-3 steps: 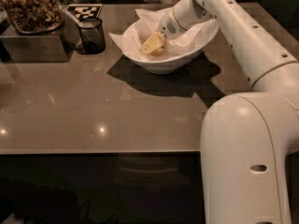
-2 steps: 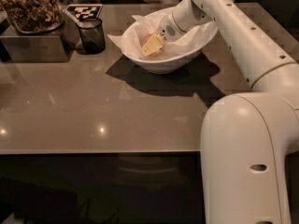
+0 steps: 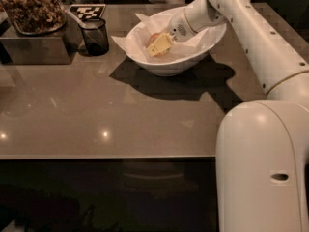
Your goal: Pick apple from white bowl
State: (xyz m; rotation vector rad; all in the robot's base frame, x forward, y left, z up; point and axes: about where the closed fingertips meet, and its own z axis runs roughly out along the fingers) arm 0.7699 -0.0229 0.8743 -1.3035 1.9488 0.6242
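The white bowl stands at the back of the brown table, lined with crumpled white paper. The apple lies inside it, small and reddish-yellow, mostly hidden behind my gripper. My gripper reaches down into the bowl from the right, its yellowish tip right at the apple. The white arm runs from the bowl back to the right side of the view.
A small dark glass cup stands left of the bowl. Behind it lies a black-and-white tag. A grey box with a bowl of brown snacks stands at the far left. My white body fills the lower right. The table's front edge runs across.
The gripper stays in the bowl at the apple, with a slight shift of the wrist, and its fingers have closed. The bowl and the cup have not moved.
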